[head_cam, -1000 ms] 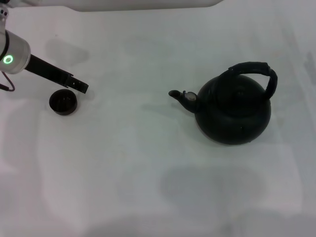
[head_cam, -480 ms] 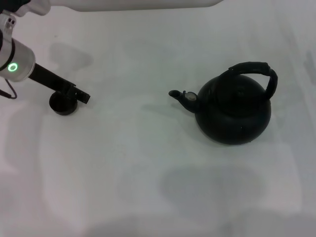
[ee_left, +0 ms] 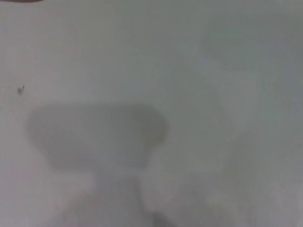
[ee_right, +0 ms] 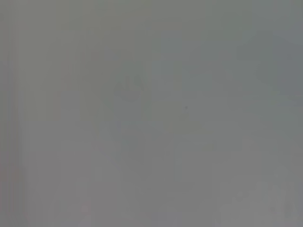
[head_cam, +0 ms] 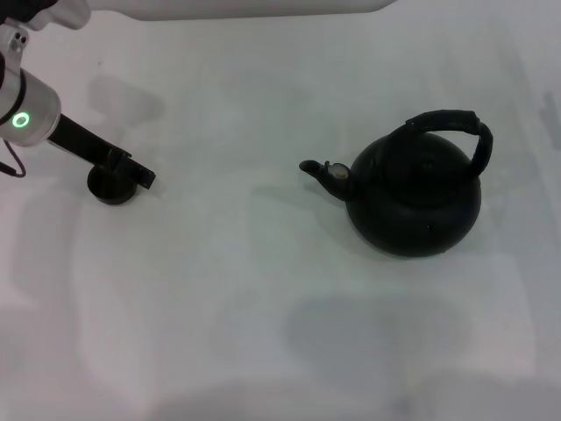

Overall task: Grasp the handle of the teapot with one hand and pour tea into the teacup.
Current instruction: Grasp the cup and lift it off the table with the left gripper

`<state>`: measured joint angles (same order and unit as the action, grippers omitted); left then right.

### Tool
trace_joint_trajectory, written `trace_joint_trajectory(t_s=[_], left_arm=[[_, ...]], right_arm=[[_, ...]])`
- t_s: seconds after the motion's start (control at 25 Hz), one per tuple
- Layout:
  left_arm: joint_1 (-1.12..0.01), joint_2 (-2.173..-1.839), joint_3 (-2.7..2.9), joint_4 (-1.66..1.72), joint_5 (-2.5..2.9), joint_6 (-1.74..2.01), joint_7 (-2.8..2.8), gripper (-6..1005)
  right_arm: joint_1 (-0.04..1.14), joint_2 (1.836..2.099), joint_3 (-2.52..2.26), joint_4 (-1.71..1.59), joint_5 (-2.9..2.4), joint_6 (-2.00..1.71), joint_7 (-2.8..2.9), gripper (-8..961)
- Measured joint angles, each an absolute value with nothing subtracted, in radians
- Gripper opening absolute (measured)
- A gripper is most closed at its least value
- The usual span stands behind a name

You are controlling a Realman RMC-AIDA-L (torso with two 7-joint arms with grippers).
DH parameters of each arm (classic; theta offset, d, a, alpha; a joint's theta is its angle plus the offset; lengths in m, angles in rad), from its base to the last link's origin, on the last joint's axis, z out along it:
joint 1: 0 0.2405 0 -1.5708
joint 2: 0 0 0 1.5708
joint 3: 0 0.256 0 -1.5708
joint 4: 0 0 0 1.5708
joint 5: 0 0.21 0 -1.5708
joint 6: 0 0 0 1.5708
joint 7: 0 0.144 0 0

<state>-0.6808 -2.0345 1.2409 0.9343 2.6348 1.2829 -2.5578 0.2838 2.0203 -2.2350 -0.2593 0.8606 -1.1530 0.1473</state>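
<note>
The white table [head_cam: 219,289] is carrying the teapot [head_cam: 414,200], which is standing upright, handle [head_cam: 451,123] arching over its top. Well to the spout's left, the teacup [head_cam: 110,186] is sitting. The left gripper [head_cam: 140,175] is overlapping the teacup's rim; its jaw state cannot be told.

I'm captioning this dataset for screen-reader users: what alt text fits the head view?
A large black teapot with an arched handle stands on a white table, spout pointing toward the robot's left. Far off on that side, the left gripper is over a small black teacup. No right arm shows.
</note>
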Motion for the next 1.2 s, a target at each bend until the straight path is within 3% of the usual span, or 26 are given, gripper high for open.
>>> trace_joint_trajectory(t_s=[1.2], left_arm=[[-0.697,-2.037,1.24,0.939,2.652,1.353,-2.593,856]], right_arm=[[0.284,2.02,-2.235,-0.259,0.888,-1.152,0.145,854]])
